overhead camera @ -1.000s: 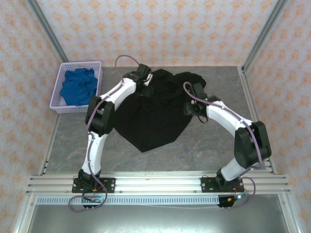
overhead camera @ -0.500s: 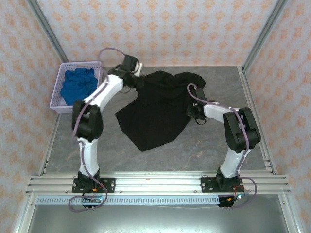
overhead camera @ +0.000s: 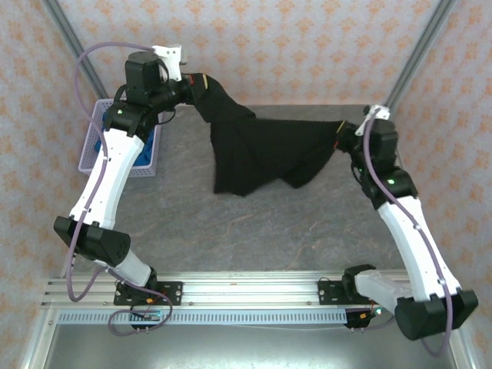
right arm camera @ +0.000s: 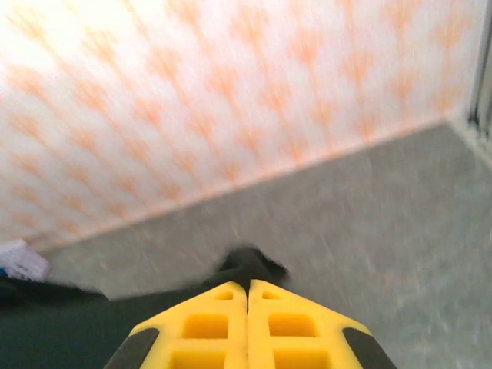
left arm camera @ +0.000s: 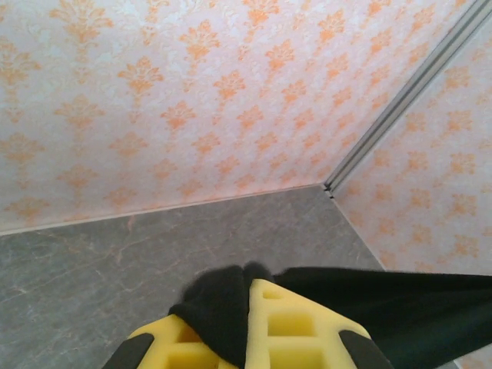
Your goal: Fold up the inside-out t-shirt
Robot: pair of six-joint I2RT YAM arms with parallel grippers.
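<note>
The inside-out t-shirt [overhead camera: 261, 152] is a black cloth hanging above the grey table [overhead camera: 307, 223], stretched between both arms with its lower folds drooping toward the surface. My left gripper [overhead camera: 192, 81] is raised high at the back left and shut on one end of it; in the left wrist view black fabric [left arm camera: 227, 304] is pinched between the yellow fingers [left arm camera: 296, 323]. My right gripper [overhead camera: 343, 135] is shut on the other end at the right. A black tuft [right arm camera: 250, 265] pokes out past its closed yellow fingers [right arm camera: 288, 327].
A lavender basket [overhead camera: 144, 163] holding a bright blue cloth [overhead camera: 95, 144] stands at the left edge, partly behind my left arm. Patterned walls and metal corner posts [overhead camera: 419, 54] enclose the table. Bare grey table lies in front of the shirt.
Both grippers have closed on the shirt and risen. The shirt has come up off the table and now hangs spread between them, the left arm high and back, the right swung outward.
</note>
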